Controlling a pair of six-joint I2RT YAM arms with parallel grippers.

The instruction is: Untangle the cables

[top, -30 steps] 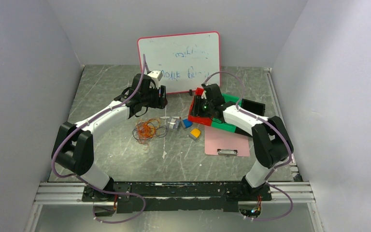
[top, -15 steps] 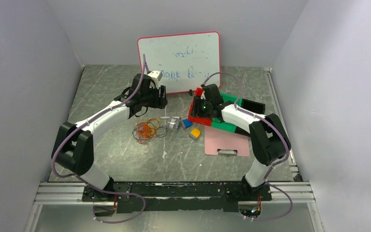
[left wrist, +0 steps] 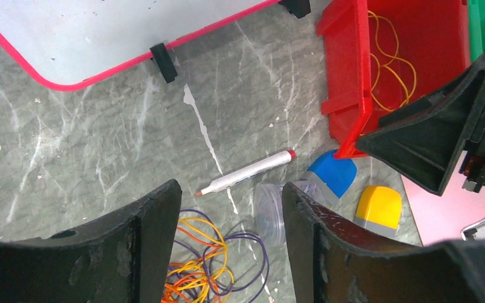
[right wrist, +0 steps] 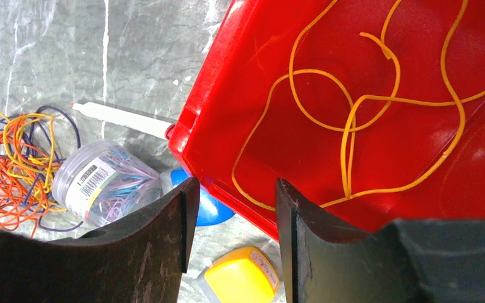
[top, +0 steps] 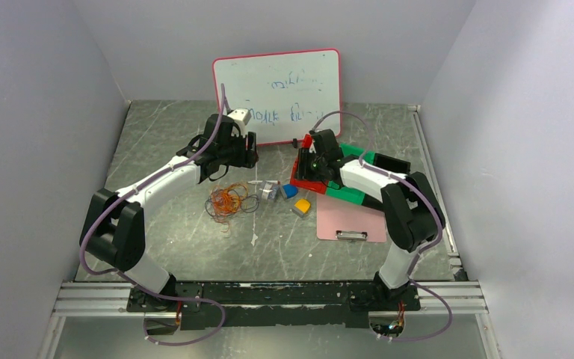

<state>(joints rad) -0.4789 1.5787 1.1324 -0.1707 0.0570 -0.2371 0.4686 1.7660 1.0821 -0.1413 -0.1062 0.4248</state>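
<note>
The cables [top: 228, 200] lie as an orange, yellow and purple tangle on the table; the same tangle [left wrist: 196, 268] shows low in the left wrist view and the tangle [right wrist: 12, 167] at the left of the right wrist view. One yellow cable [right wrist: 353, 107] lies apart, loose inside the red bin [right wrist: 227, 120]. My left gripper [left wrist: 230, 196] hovers open just beyond the tangle, nothing between its fingers. My right gripper [right wrist: 235, 189] is open over the red bin's near rim, empty.
A marker [left wrist: 246, 172], a clear jar of paper clips [right wrist: 104, 183], a blue block [left wrist: 333, 173] and a yellow block [left wrist: 379, 207] lie between tangle and bin. A whiteboard [top: 276, 93] stands behind. A pink clipboard [top: 347, 217] and green bin [top: 355, 196] lie right.
The right arm's elbow and forearm have drifted slightly left, with its gripper still over the red bin. The left arm and the tangle have not moved.
</note>
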